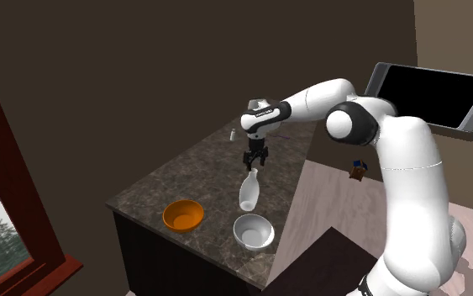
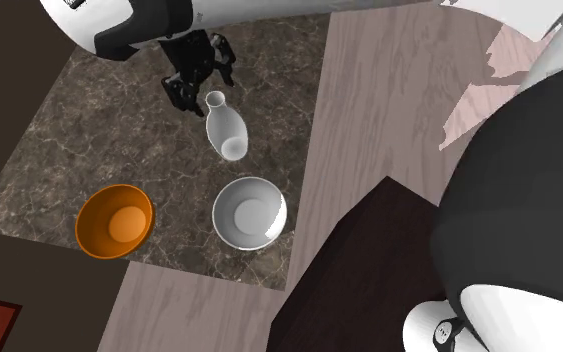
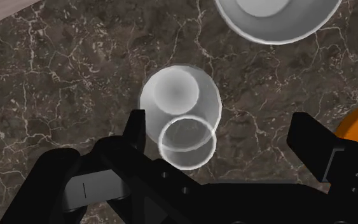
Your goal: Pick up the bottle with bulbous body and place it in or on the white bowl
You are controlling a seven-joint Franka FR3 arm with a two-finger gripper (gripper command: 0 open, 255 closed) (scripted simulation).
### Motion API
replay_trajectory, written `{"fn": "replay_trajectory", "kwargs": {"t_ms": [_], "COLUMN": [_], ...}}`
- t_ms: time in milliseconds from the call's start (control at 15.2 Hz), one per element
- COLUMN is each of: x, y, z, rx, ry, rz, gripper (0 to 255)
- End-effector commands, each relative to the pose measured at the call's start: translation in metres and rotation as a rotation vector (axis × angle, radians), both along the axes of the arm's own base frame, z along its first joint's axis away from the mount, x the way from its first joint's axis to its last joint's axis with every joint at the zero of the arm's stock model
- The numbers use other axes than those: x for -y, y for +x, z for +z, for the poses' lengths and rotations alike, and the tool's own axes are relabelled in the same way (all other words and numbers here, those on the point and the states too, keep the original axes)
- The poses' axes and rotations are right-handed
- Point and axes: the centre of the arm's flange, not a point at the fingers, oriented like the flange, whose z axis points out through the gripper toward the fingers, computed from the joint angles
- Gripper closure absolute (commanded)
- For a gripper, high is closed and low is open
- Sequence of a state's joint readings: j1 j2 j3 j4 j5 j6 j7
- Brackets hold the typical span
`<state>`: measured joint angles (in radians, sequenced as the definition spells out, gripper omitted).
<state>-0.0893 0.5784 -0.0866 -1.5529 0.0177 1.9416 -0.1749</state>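
Window frame [image 1: 24,181], red, at the shoulder view's far left. Next comes a dark marbled table [image 1: 167,181] w/ an orange bowl [image 1: 182,215] near its front-left corner, as that view has it. Right of that, a white bowl [image 1: 253,231] sits at the front edge, close to the front-right corner. The 2 bowls are apart, not touching.

White bottle [image 1: 249,192], bulbous body & narrow neck, stands upright on the table just behind the white bowl. It is near the right edge and further in from the front edge than either bowl. Gripper [image 1: 254,161] hangs directly over the bottle's neck, pointing down.

Wrist view: fingers [image 3: 136,127] stand spread apart, i.e. open. The bottle's rim lies between them, just beside one finger & well clear of the other, so nothing is clasped.

Small grey item [image 1: 232,134] at the table's far edge, too small to identify. Further right is the white arm [image 1: 394,160], then a black flat screen [image 1: 432,94] on the wall at the shoulder view's upper right.
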Motion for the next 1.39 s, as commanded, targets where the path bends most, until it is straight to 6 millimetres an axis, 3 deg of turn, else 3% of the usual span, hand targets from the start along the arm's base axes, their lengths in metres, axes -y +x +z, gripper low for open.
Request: {"fn": "replay_trajectory", "kwargs": {"t_ms": [0, 132, 594, 1122, 1188, 1320], "x": [0.008, 0.014, 0.014, 0.014, 0.014, 0.014], "y": [0.024, 0.038, 0.031, 0.031, 0.031, 0.031], "z": [-0.018, -0.028, -0.067, -0.067, -0.067, -0.067], "rx": [-0.003, -0.005, -0.005, -0.005, -0.005, -0.005], "ry": [-0.005, -0.009, -0.009, -0.009, -0.009, -0.009], "rz": [0.0, 0.0, 0.0, 0.0, 0.0, 0.0], "gripper": [0, 0, 0, 0, 255, 255]}}
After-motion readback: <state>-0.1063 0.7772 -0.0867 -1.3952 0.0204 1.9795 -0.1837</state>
